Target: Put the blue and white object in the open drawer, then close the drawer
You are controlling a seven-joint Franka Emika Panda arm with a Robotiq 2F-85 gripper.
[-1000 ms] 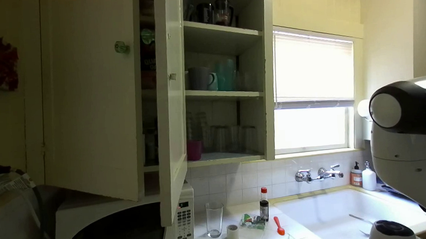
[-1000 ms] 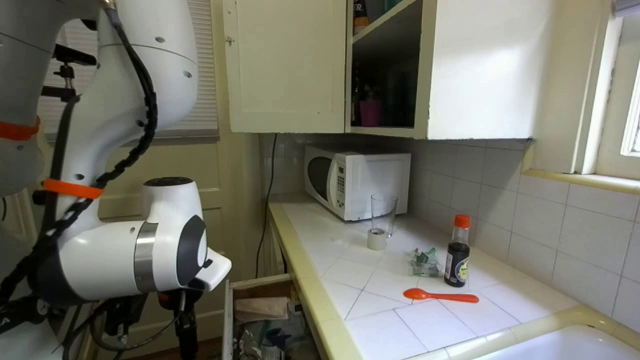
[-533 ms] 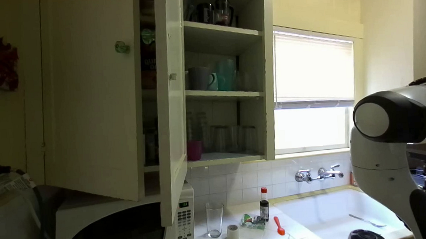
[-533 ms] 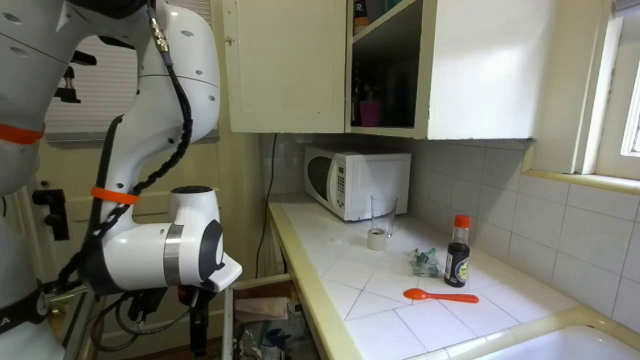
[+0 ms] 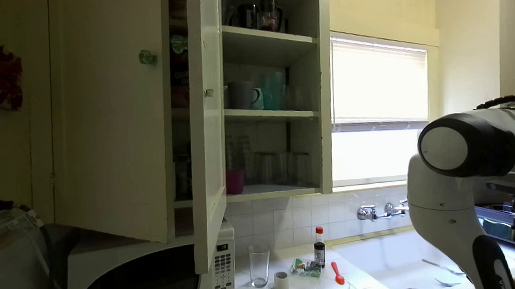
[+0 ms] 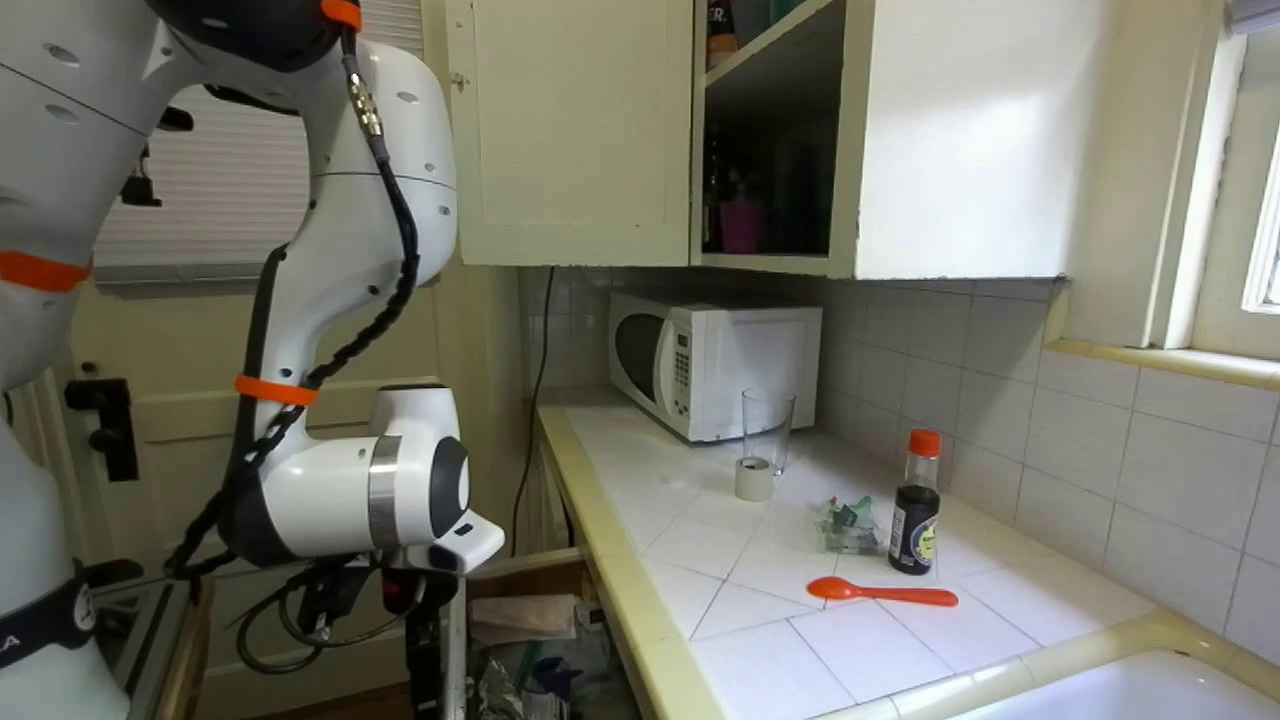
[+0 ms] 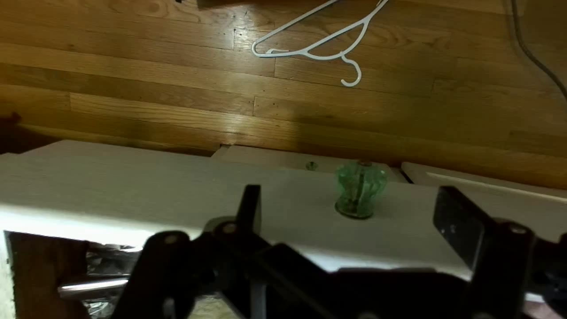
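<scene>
The open drawer (image 6: 457, 640) sticks out below the counter's front edge. Its pale front (image 7: 168, 181) fills the middle of the wrist view, with a green glass knob (image 7: 361, 190) on it. My gripper (image 7: 349, 197) is open and empty; the knob shows between its two fingers, apart from both. In an exterior view my gripper (image 6: 424, 660) points down just outside the drawer front, its tips cut off by the frame. A dark blue item (image 6: 553, 676) lies among other things inside the drawer. I cannot tell whether it is the blue and white object; no other such object shows.
The counter (image 6: 700, 545) holds an orange spoon (image 6: 885, 594), a sauce bottle (image 6: 914, 525), a crumpled wrapper (image 6: 850, 527), a tape roll (image 6: 753, 480), a glass (image 6: 767, 430) and a microwave (image 6: 750, 370). A white hanger (image 7: 325, 56) lies on the wooden floor (image 7: 155, 79).
The arm has swung towards the drawer, and the gripper has come closer to the drawer front. The drawer and the things on the counter have not moved.
</scene>
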